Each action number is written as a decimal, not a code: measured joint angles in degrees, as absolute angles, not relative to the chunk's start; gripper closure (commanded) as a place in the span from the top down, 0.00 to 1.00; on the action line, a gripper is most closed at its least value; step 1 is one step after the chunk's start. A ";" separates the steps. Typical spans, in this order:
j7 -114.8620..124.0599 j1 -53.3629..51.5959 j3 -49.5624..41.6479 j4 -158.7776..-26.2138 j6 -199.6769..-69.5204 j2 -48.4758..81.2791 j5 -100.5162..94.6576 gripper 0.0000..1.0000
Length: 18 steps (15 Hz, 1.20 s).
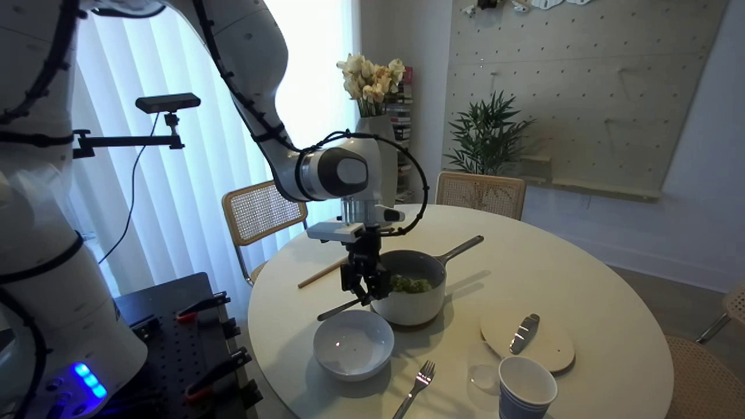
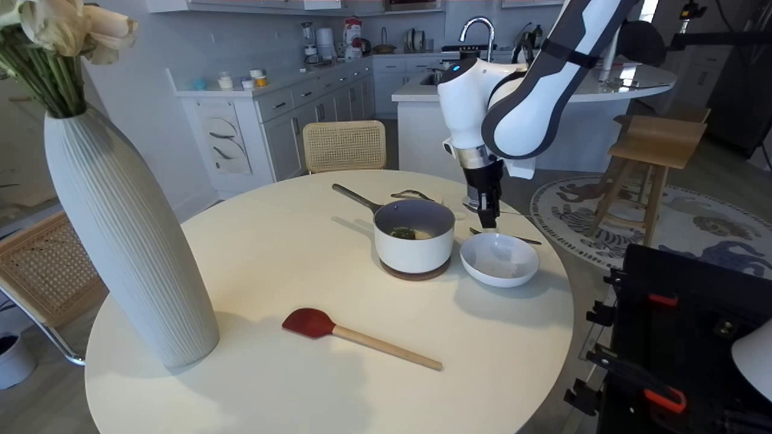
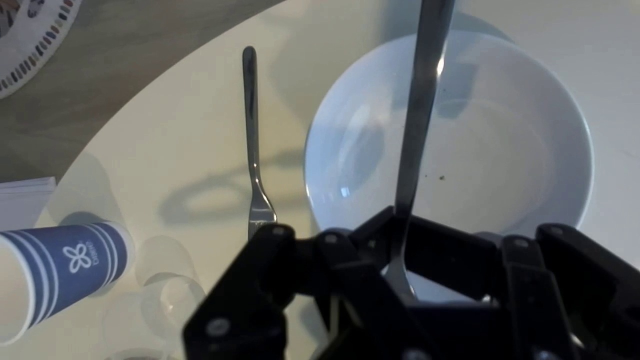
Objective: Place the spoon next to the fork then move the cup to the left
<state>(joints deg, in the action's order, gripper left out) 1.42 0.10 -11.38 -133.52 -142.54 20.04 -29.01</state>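
In the wrist view, the edge of your tabletop (image 3: 200, 100) curves past at ten o'clock. Your bowl (image 3: 500, 145) has a bare strip at its nine o'clock side. Your gripper (image 3: 401, 226) is pinched narrow. Your paper cup (image 3: 75, 275) stands upright toward eight. Your spoon (image 3: 419, 115), clasped there near its head, shows across the bowl, handle just past twelve, head toward six. Your fork (image 3: 252, 130) lies beyond the strip, nearly parallel, handle at twelve.

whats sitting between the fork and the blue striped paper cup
A clear tumbler stands between the fork and the blue striped paper cup, as an exterior view shows; the wrist view also shows it there.
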 measured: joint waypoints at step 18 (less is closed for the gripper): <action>-20.79 9.29 -11.85 -118.41 -142.56 31.88 -29.08 0.00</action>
